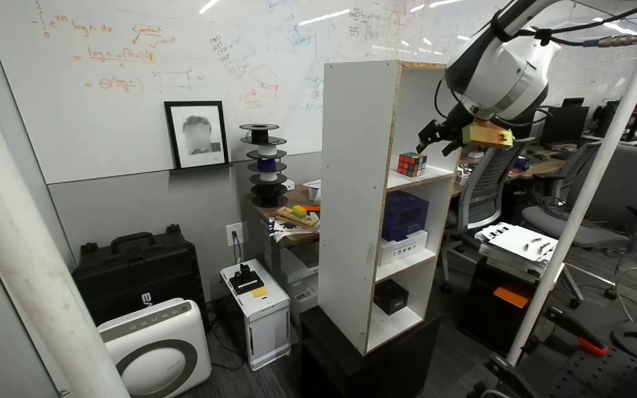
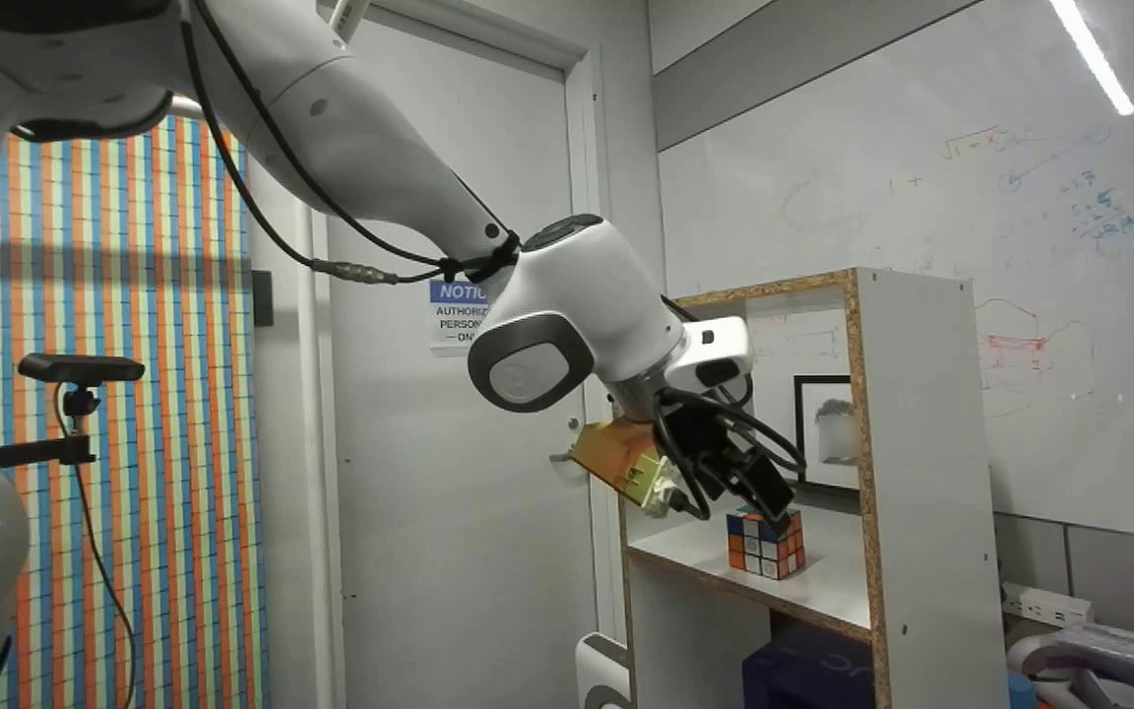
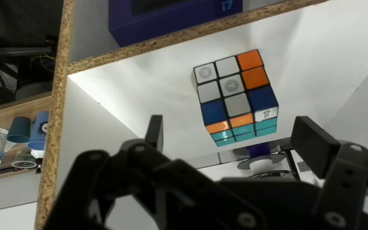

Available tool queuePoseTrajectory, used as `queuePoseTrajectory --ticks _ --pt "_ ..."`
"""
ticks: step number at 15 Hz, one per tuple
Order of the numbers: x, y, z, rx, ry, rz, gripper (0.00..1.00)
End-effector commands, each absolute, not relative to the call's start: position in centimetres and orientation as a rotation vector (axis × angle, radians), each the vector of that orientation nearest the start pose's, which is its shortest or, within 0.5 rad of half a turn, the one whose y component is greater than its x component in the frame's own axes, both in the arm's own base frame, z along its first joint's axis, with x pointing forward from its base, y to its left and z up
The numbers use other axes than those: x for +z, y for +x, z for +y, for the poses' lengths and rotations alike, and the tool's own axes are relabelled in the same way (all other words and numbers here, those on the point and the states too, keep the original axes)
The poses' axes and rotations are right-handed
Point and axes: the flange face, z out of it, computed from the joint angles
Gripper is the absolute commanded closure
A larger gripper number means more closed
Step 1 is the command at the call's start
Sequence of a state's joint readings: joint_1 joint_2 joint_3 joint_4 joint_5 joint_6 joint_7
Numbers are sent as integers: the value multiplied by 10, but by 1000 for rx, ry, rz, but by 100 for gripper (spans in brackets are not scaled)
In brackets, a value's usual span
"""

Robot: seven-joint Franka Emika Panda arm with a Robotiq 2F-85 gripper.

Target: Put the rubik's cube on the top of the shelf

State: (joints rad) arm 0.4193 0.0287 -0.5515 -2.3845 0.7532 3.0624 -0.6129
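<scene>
My black gripper (image 3: 233,135), spread wide and empty, could shove the multicoloured plastic cube (image 3: 235,94), wrist-view twelve o'clock, if misaligned.

Glossy plastic cube (image 3: 236,97), smooth shelf (image 1: 357,204), rough chipboard edges (image 3: 190,33)

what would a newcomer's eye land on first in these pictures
Probably the multicoloured Rubik's cube, in the top compartment of the white shelf unit, with the open end effector near it, not gripping it. Next might come the big white Franka arm stretched across an exterior view, and the orange-and-blue striped panel behind it at picture left.
</scene>
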Motion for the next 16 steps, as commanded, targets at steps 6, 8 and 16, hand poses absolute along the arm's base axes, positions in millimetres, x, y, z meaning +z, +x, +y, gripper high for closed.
queuePoseTrajectory --ticks 6,8,16 --pt "348 565 -122 -1068 -2805 400 0" --pt "327 569 -131 -1029 -2819 403 0" --pt "310 573 -139 -1004 -2834 348 55"
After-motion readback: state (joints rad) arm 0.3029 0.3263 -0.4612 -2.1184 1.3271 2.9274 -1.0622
